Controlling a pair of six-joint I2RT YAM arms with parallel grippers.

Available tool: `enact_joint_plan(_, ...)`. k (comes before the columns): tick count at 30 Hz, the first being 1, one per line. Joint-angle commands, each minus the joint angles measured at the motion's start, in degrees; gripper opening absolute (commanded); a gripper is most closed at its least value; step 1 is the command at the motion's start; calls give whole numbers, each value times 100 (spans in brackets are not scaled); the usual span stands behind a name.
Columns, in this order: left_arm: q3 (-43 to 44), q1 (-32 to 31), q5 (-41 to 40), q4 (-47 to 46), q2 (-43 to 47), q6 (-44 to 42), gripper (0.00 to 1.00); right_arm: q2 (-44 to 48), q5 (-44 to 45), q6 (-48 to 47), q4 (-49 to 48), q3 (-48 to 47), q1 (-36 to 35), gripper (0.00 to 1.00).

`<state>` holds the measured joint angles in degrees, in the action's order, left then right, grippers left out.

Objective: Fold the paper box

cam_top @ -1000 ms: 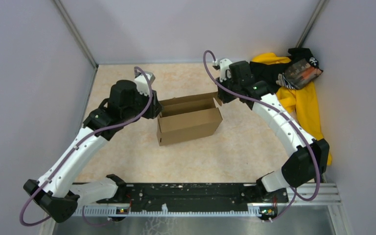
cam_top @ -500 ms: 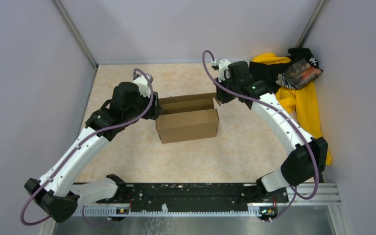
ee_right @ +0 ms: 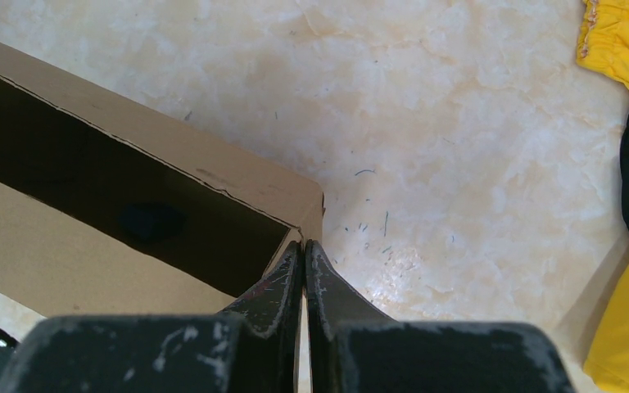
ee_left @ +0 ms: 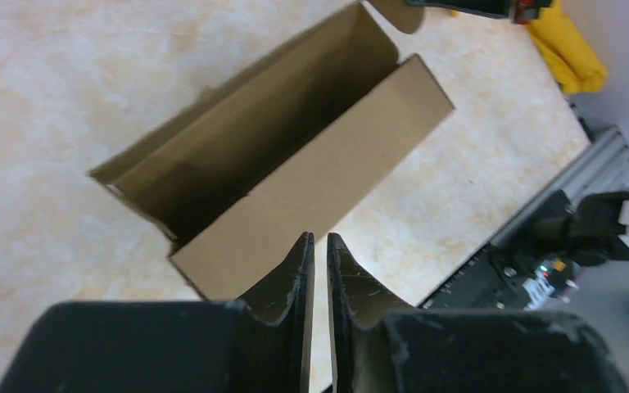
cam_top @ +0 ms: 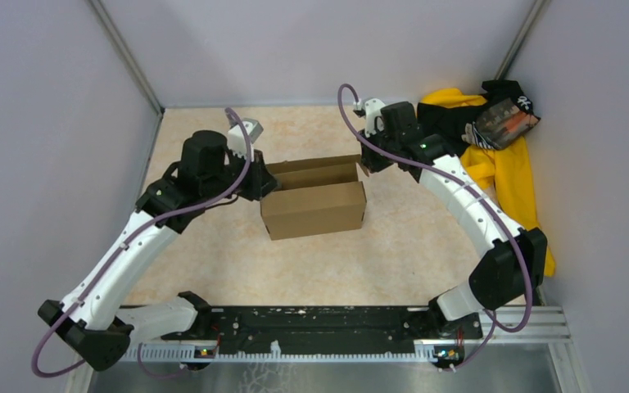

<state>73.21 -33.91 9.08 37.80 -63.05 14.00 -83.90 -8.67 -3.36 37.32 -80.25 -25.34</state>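
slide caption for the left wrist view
left gripper, jaws a slit apart, at the near wall of the open paper box

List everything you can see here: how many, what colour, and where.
paper box: one, brown, open-topped, table centre.
table: one, beige marbled, beneath everything.
cloth pile: one, yellow and black, far right corner.
striped item: one, dark and orange, atop the cloth pile.
walls: three, pale grey, left, back, right.
rail: one, black, near edge.
arms: two, white and black, purple cables, flanking the box.
left gripper: one, black, nearly closed, box's left end.
right gripper: one, black, shut, box's far right corner.
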Motion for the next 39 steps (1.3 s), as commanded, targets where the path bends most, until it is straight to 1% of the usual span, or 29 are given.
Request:
enact_joint_plan(1, -96, -246, 921, -146, 3, 458, 16, -72, -44, 89, -13, -80, -67, 0)
enact_joint_plan(4, -416, -502, 991, -443, 14, 703, 16, -68, -46, 106, -12, -72, -67, 0)
enact_joint_plan(7, -803, -685, 831, -783, 12, 840, 16, -63, -56, 129, -15, -58, -75, 0)
enact_joint_plan(10, -1146, -713, 543, -1127, -47, 857, 14, -56, -73, 137, -23, -53, -84, 0)
enact_joint_plan(13, -1340, -714, 160, -1267, -176, 738, 12, -51, -74, 142, 3, -62, -102, 0)
enact_joint_plan(15, -1384, -714, -61, -1294, -236, 680, 12, -45, -66, 134, 30, -69, -102, 0)
enact_joint_plan(21, -1441, -713, -341, -1527, -313, 550, 11, -25, -47, 106, 59, -63, -102, 0)
enact_joint_plan(28, -1491, -713, -401, -1683, -416, 543, 10, -21, -64, 98, 44, -1, -102, 0)
enact_joint_plan(32, -1535, -716, -434, -1624, -577, 582, 10, -10, -95, 111, 48, 45, -102, 0)
enact_joint_plan(39, -1590, -827, -850, -1459, -892, 701, 8, 216, -254, 235, 106, 234, -141, 0)
